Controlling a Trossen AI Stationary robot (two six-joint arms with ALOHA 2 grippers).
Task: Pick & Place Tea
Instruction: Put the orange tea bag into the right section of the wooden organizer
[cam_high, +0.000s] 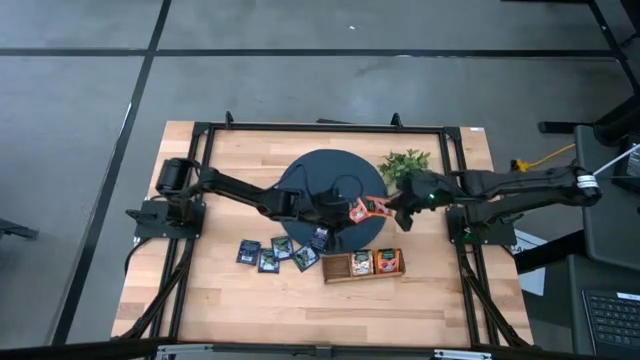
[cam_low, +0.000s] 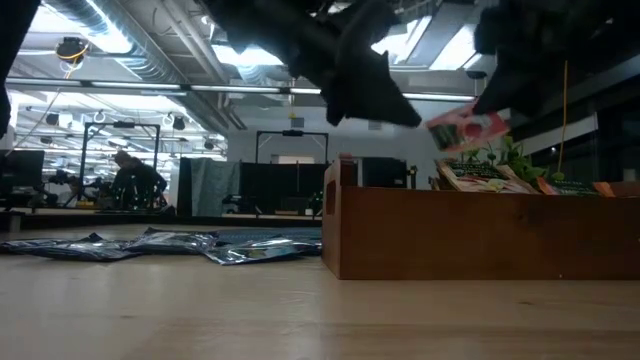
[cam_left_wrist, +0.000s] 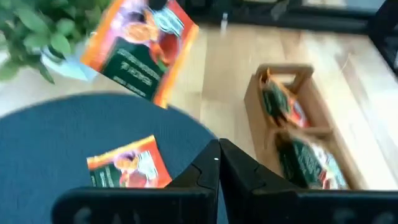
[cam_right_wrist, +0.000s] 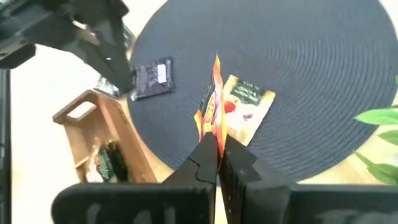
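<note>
a wooden table (cam_high: 230, 295) holds a round dark mat (cam_high: 310, 175). the right gripper (cam_right_wrist: 217, 140) pinches an orange tea sachet (cam_right_wrist: 210, 115) above the mat's right edge. the left gripper (cam_left_wrist: 217, 155) is closed on nothing nearby. dark sachets (cam_high: 275, 252) lie near the mat's front edge beside the tray (cam_high: 335, 268).

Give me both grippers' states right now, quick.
Left gripper: shut, empty, over the dark round mat.
Right gripper: shut on an orange-red tea sachet, lifted above the mat.

Right gripper (cam_high: 385, 209) over round mat (cam_high: 310, 170): left gripper (cam_high: 335, 212) close alongside, plant (cam_high: 405, 164) just behind, wooden tray (cam_high: 363, 265) in front; mat's far half unobstructed.
</note>
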